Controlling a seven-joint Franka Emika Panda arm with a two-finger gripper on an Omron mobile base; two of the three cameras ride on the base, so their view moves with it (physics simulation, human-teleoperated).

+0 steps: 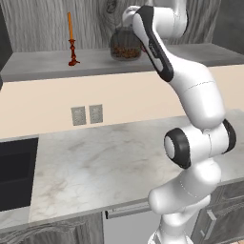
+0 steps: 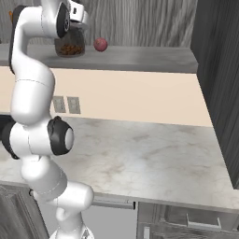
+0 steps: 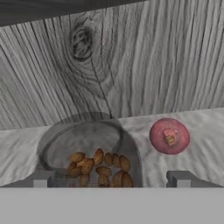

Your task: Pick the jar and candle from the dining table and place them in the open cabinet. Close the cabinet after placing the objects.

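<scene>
On the grey shelf (image 1: 43, 62) of the open cabinet (image 1: 38, 24), above the marble counter (image 1: 95, 162) and its black sink (image 1: 14, 176), both of my task's things now stand. Farthest left in the left base view is the candle (image 1: 71, 40), upright in its dark red holder and well apart from everything else, set far enough back from the shelf edge that a closing door should pass it. Next along is the jar (image 3: 89, 155), brown nuts showing through its glass, resting on the shelf just under my hand; my arm crosses in front of it in both base views. My gripper (image 3: 111, 179) hovers above it with its two dark fingertips (image 3: 41, 178) spread wide, one on either side of the jar's mouth and, as far as I can judge, clear of the glass, so I hold nothing. Just right of the jar sits a small red fruit or vegetable (image 3: 169, 136), close but not touching, which is no part of my job. At the far right of the right base view hangs a tall grey door (image 2: 217, 88), swung outward. By my reckoning placing is finished and only backing out and shutting the cabinet remains.
</scene>
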